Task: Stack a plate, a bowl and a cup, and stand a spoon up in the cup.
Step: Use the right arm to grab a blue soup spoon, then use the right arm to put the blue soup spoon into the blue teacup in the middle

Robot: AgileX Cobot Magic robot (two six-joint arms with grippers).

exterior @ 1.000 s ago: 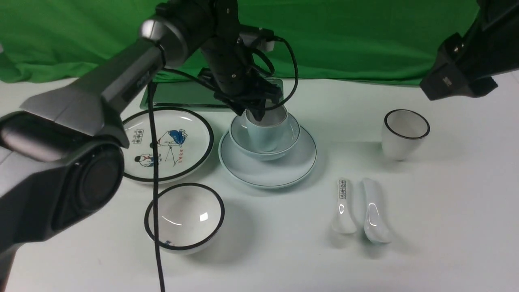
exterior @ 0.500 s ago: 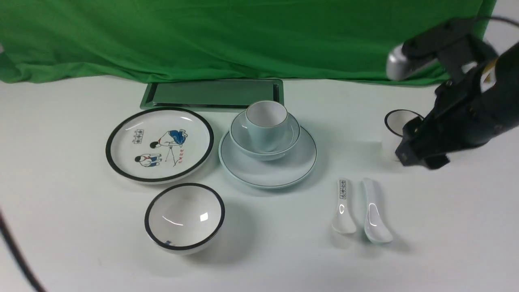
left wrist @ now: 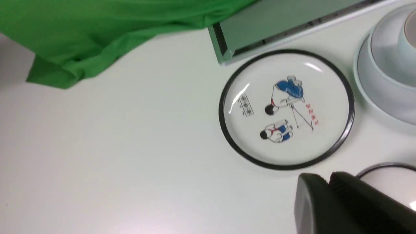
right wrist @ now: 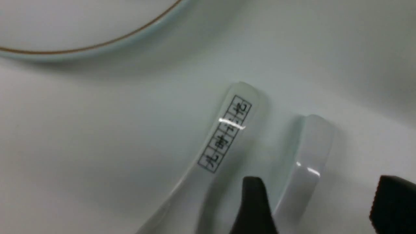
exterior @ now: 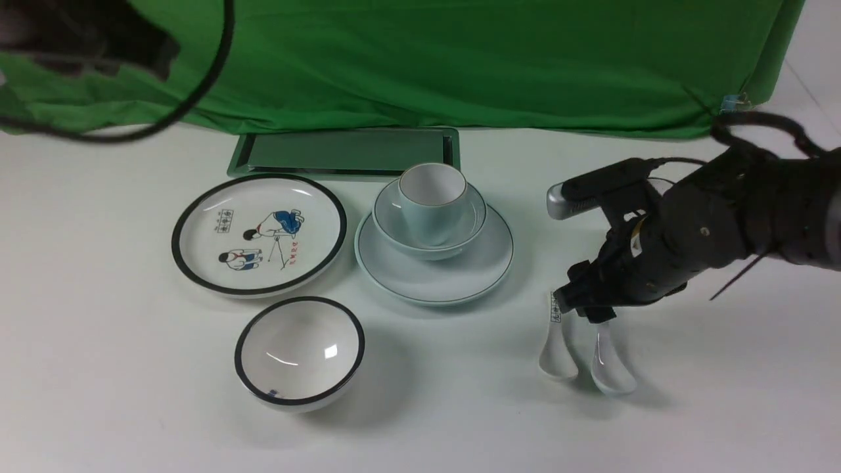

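Cartoon plate (left wrist: 286, 143) and adjacent items; clock datum: plate center, green tray (left wrist: 276, 24) at 12.
Plain plate (left wrist: 386, 105) at 2 o'clock, carrying pale bowl (left wrist: 383, 42) with cup (left wrist: 406, 55) inside, all partly in view; black-rimmed bowl (left wrist: 386, 182) at 4, partly hidden by left gripper (left wrist: 325, 178), closed, at 5; green cloth (left wrist: 130, 29) at 10.

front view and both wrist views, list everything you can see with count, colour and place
plain plate: 1, pale blue, under bowl
plain bowl: 1, pale blue, on plate
squat cup: 1, pale blue, in bowl
cartoon plate: 1, white, black rim, left
black-rimmed bowl: 1, white, front left
tray: 1, green, back
cloth: 1, green, behind
spoons: 2, white, printed, plain
black-rimmed cup: 1, white, behind right arm
table: 1, white
grippers: 2, black, left, right open over plain spoon
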